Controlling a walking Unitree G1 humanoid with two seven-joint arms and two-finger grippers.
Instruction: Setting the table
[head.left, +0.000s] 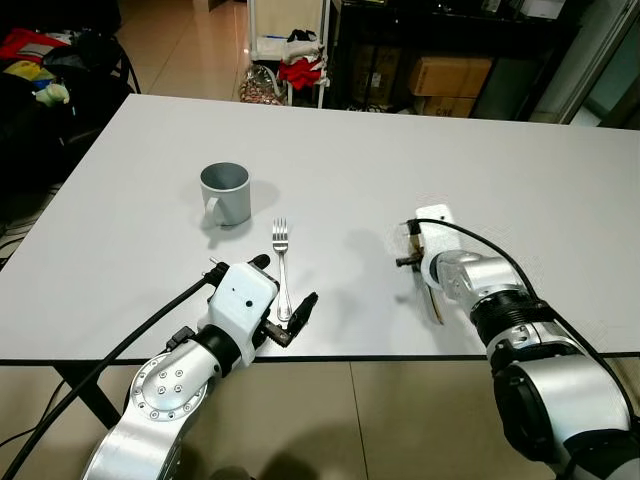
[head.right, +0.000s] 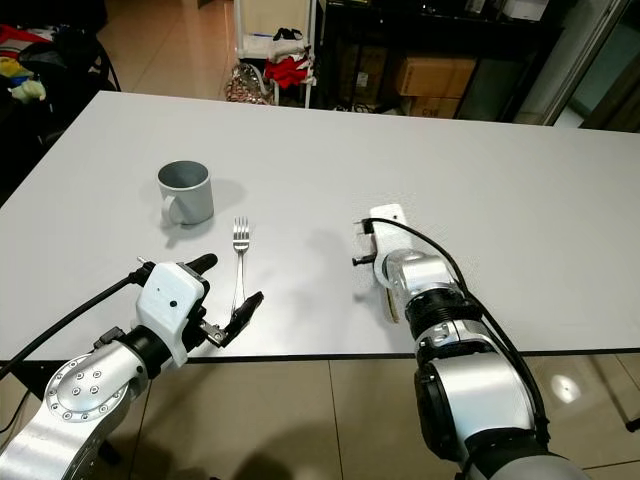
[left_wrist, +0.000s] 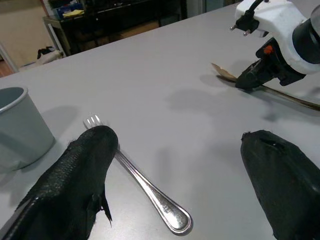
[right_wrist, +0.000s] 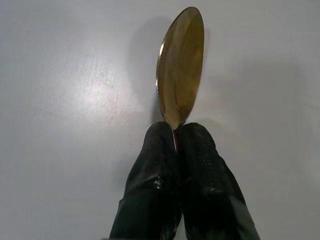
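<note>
spoon (right_wrist: 181, 65): gold, pinched at the neck by right claw (right_wrist: 176, 131), bowl low over the surface (head.left: 560, 200), right of the fork.
fork (head.left: 282, 268): flat near the front edge, tines toward mug (head.left: 227, 193).
left claw (left_wrist: 175, 175): spread wide, straddling the fork handle, grasping nothing.
risk: thin neck grip, so spoon may pivot on release; left fingers could nudge the fork off the edge.

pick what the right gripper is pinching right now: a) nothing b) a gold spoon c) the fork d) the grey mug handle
b: the right wrist view shows the right gripper with its black fingers closed on the neck of a gold spoon over the table, while the fork lies between the left gripper's open fingers.
</note>
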